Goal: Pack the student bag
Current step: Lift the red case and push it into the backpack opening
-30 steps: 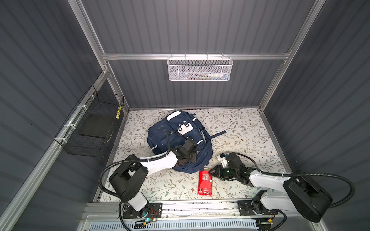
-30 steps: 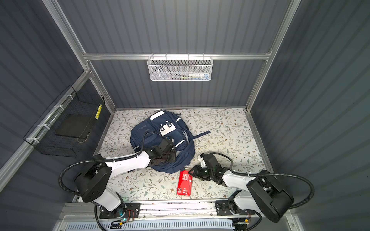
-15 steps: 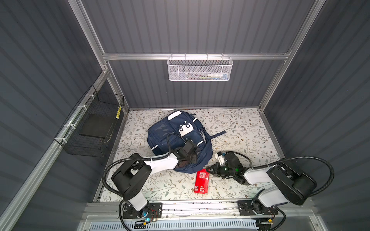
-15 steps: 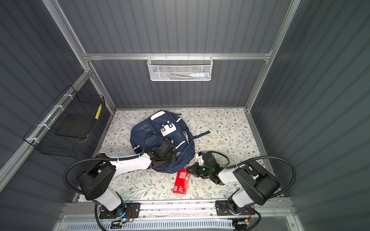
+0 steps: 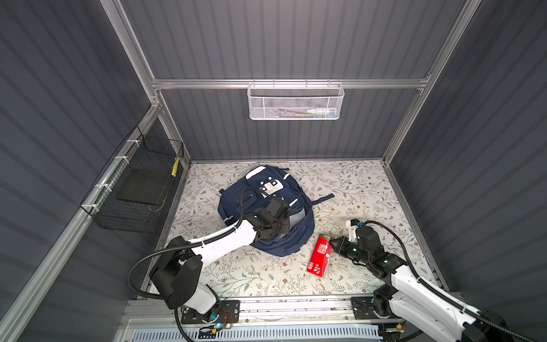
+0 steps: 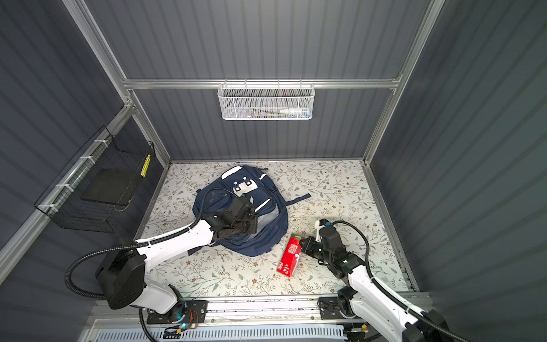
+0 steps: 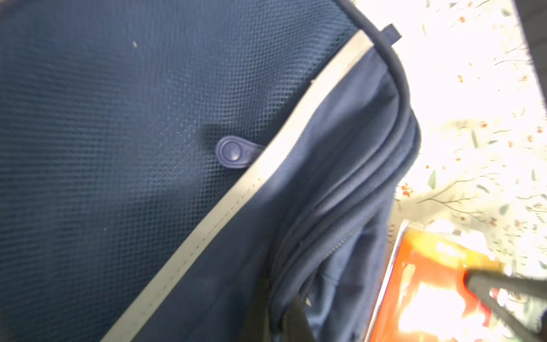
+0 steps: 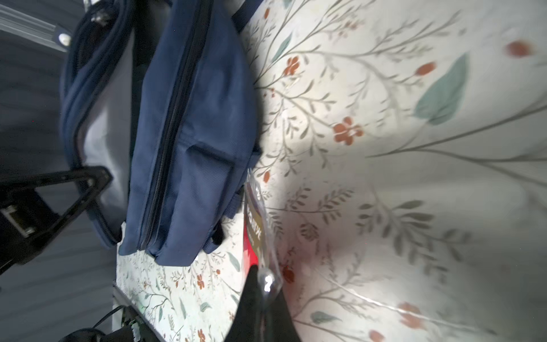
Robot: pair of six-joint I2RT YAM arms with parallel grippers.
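Quick update from the remote station. The floral surface (image 5: 355, 189) was mostly bare. The student bag (image 5: 229, 207) lay a bit toward 10 o'clock of its middle, with its mouth facing 4 o'clock and some grey lining (image 5: 296, 220) showing. A red pack (image 5: 320, 257) sat just off the bag at about 5 o'clock, close to it, though I couldn't tell whether they touched.

The left fingers (image 8: 100, 174) were squeezed narrow at the bag's mouth. It looked to me like they were pinching the flap to keep it propped open. The right fingers (image 8: 251, 299) were closed on the clear plastic edge at the pack's 1 o'clock end.

I figured the step was getting the pack into the bag. That grip was only on a thin slippery lip, so I wanted to lift slowly until the far end cleared the surface. Then I'd swing it toward 10 o'clock and feed it in narrow end first. The left side needed to keep the mouth held up, or the pack would just bump into fabric.

Compared with a second before, the right fingers had gone from spread beside the pack to shut on it. The pack had slid toward 3 o'clock and turned slightly. The left fingers had lifted the bag's flap, so more grey lining showed.
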